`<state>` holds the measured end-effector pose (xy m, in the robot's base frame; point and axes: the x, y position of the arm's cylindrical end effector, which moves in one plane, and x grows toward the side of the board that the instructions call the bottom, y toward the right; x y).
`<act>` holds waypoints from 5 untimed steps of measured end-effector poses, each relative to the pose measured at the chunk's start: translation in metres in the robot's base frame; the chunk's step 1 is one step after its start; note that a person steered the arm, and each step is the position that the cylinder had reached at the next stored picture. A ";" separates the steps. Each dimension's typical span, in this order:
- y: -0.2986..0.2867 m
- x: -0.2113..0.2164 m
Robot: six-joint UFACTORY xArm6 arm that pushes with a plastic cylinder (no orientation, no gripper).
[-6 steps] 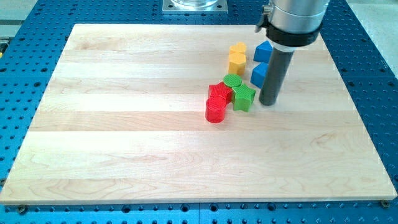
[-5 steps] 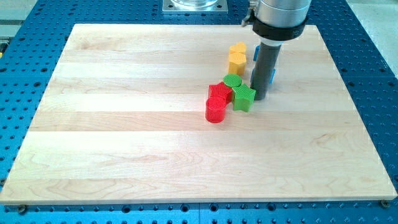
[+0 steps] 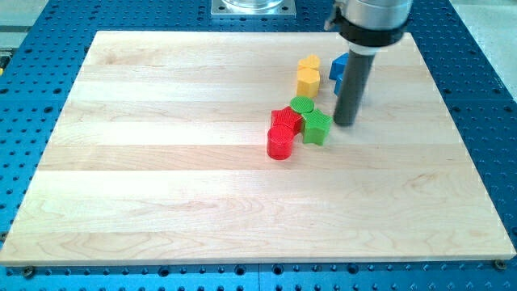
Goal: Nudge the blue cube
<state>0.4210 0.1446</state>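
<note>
My tip (image 3: 346, 123) rests on the wooden board (image 3: 161, 162), just to the right of the green star block (image 3: 317, 128). The rod stands in front of the blue cube, of which only a thin blue strip (image 3: 363, 93) shows at the rod's left edge. Another blue block (image 3: 338, 66) shows to the rod's upper left; its shape is partly hidden. The tip does not touch the blue cube.
Two yellow blocks (image 3: 308, 63) (image 3: 308, 82) stand left of the blue ones. A green cylinder (image 3: 302, 104), a red star block (image 3: 283, 120) and a red cylinder (image 3: 279, 143) cluster with the green star. The board lies on a blue perforated table (image 3: 485, 121).
The rod swung left in front of the blue cube, then back a little to the right. The blue cube, plainly seen left of the rod before, is now partly hidden and shows on the rod's left.
</note>
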 end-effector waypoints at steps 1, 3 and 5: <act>0.025 0.003; -0.007 -0.010; -0.041 -0.006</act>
